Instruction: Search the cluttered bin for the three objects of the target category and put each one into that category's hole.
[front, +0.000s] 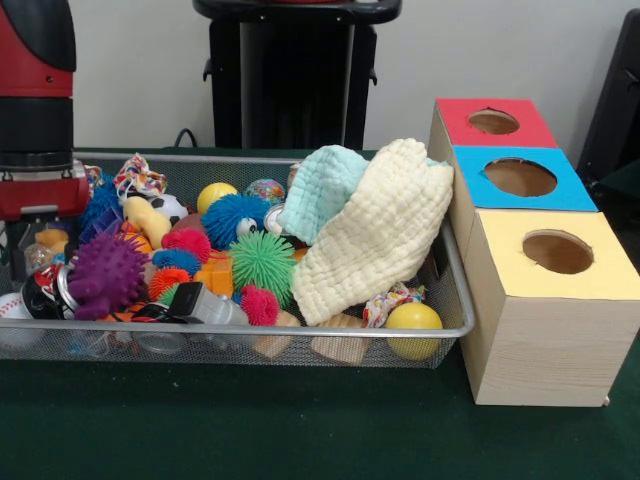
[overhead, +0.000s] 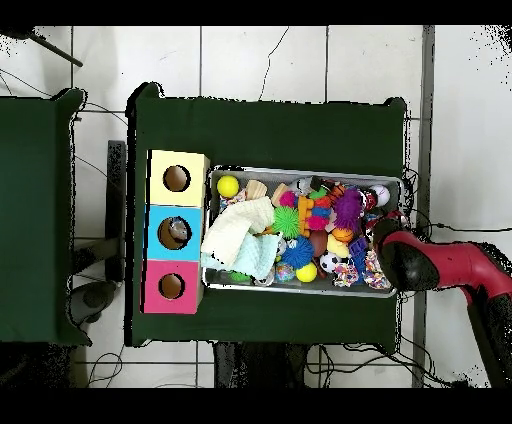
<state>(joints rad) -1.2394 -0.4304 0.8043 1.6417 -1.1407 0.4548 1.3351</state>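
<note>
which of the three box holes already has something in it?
The blue box's hole, the middle one: the overhead view shows a greyish object inside it. The yellow hole and red hole look plain dark brown.

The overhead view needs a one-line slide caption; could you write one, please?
Red robot arm over one end of a toy-cluttered wire mesh bin beside a yellow, blue and pink three-hole wooden box.

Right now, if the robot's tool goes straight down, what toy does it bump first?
Probably the small toys at that end of the wire bin, near the purple spiky ball. The arm hides the tool's tip in both views, so the exact toy is unclear.
</note>
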